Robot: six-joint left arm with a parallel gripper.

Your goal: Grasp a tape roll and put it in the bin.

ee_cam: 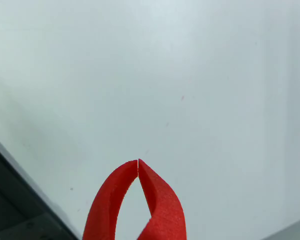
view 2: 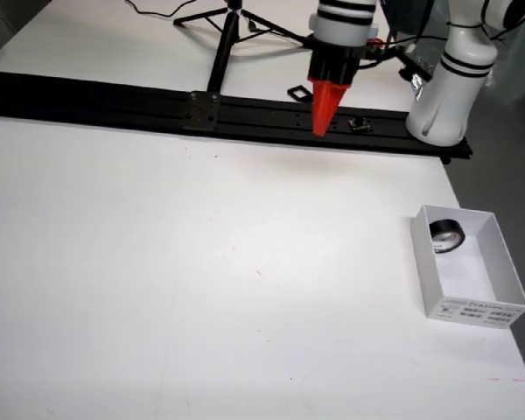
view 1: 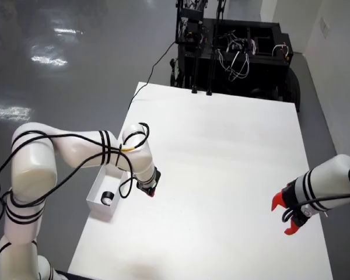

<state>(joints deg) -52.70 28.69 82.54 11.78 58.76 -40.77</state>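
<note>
Gripper-mounted view: red gripper (ee_cam: pixel 138 162) had its tips pressed together, holding nothing, above bare white surface (ee_cam: pixel 190 75) | overhead view: tape roll (view 1: pixel 107 197) lay inside the white bin (view 1: pixel 97 192) at the surface's left edge | side view: closed gripper (view 2: pixel 322 128) pointed down, well apart from the bin (view 2: pixel 472 302) containing the tape roll (view 2: pixel 446 234).

Red claw (ee_cam: pixel 138 162) tips pressed together, empty, pointing down
</note>
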